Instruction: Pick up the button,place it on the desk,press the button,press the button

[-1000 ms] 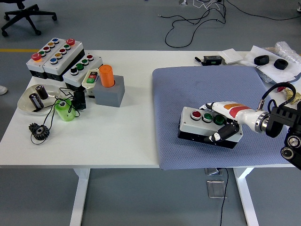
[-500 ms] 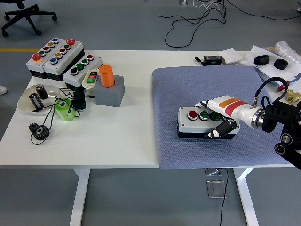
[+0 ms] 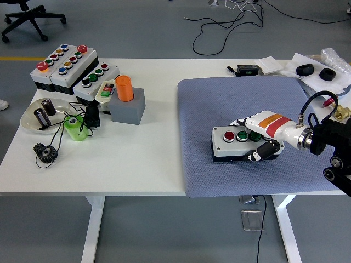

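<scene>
White table [image 3: 142, 159]: spans the view, legs visible below the near edge.

Grey-blue mat [image 3: 241, 104]: covers the table's right part, its front edge overhanging the near side.

Right hand [image 3: 262, 138]: white with an orange-red patch, on a black arm entering from the right; fingers curled over the far right end of the button box, thumb against its near side, grasping it.

Button box [image 3: 236, 143]: white top over a black base, bearing one red and two green buttons, resting on the mat near its front. Half a second ago it sat slightly further left and higher in the view; one second ago it was tilted, its right end lower. It now lies more level.

Grey block [image 3: 129, 108]: left half of the table, carrying an orange cylinder [image 3: 124, 87].

Control boxes [image 3: 64, 67]: far left corner, several rows of coloured buttons; unchanged.

Shallow dish [image 3: 33, 118]: left edge, holding dark cylindrical parts.

Green holder [image 3: 75, 128]: beside the dish.

Black gear [image 3: 45, 151]: nearest the front left.
</scene>
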Controlling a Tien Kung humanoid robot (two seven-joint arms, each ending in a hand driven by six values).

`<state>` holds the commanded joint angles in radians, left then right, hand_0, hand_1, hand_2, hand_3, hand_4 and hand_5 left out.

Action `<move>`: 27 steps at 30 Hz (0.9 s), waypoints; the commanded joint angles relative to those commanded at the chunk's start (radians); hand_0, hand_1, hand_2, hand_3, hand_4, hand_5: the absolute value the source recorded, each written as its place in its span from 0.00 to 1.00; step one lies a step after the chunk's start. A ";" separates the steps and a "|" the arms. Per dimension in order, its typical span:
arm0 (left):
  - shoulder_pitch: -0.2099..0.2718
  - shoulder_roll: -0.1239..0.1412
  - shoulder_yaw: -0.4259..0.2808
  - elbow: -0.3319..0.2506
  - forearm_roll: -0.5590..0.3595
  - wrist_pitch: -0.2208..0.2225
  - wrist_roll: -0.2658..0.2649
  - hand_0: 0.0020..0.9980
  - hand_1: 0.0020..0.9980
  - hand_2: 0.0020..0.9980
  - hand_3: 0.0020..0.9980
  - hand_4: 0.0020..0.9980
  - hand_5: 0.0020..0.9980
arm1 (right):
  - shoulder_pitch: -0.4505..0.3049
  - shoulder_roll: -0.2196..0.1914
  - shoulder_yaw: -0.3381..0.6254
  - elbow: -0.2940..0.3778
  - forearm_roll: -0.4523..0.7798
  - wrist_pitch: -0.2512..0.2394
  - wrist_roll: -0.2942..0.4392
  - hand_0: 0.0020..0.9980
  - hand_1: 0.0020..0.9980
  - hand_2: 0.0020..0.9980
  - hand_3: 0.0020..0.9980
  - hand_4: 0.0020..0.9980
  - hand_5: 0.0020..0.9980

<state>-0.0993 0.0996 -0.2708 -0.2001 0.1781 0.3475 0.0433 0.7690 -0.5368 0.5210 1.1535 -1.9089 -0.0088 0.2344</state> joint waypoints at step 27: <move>0.000 0.001 0.002 -0.001 0.007 0.001 0.003 0.61 0.52 0.50 0.47 0.28 1.00 | -0.031 -0.031 0.021 0.025 0.033 0.024 -0.037 0.90 0.88 0.96 1.00 0.86 0.14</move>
<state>-0.0990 0.1002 -0.2689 -0.2016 0.1854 0.3488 0.0464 0.7378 -0.5674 0.5422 1.1789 -1.8760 0.0148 0.1973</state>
